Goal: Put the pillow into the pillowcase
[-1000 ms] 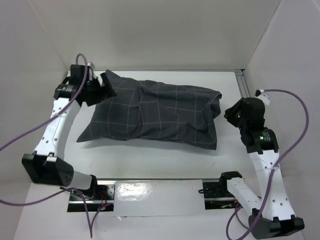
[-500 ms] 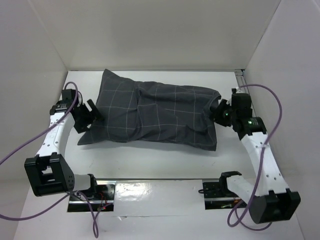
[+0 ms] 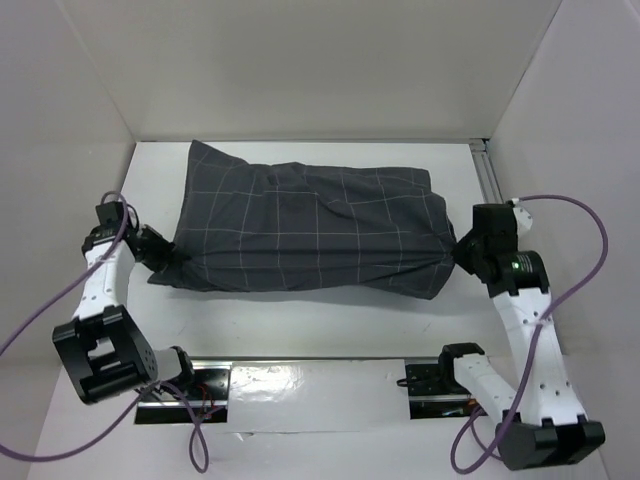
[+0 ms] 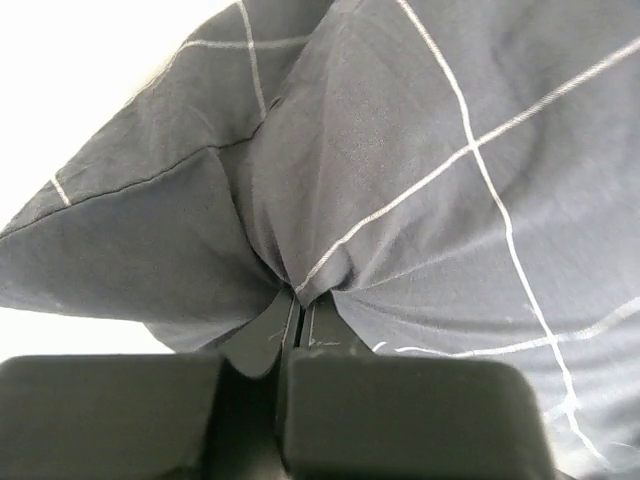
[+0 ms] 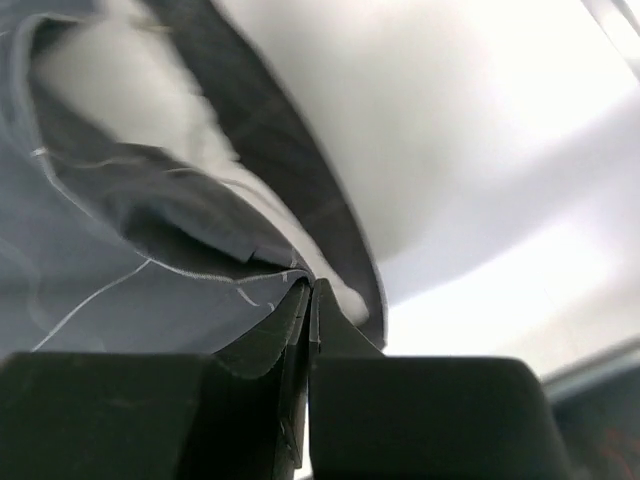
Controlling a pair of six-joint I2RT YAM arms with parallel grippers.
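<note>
While left end effector (image 4: 298, 305) nips pillowcase (image 3: 310, 230), right end effector (image 5: 308, 292) likewise

I read the pillowcase (image 3: 310, 230) as dark charcoal grey, crossed by a thin pale grid; up close the lines look near white. The pillow (image 5: 150, 95) shows plain white, blurred, on my right wrist feed. Left gripper (image 4: 297, 318) and right gripper (image 5: 308, 300): matt black. Left arm (image 3: 103, 285), right arm (image 3: 535, 340): white links, black joints. Cables (image 3: 585, 215) purple. Table (image 3: 300, 320) white.

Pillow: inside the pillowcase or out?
Inside: the pillowcase lies plump, and the pillow shows white only at its open end.
</note>
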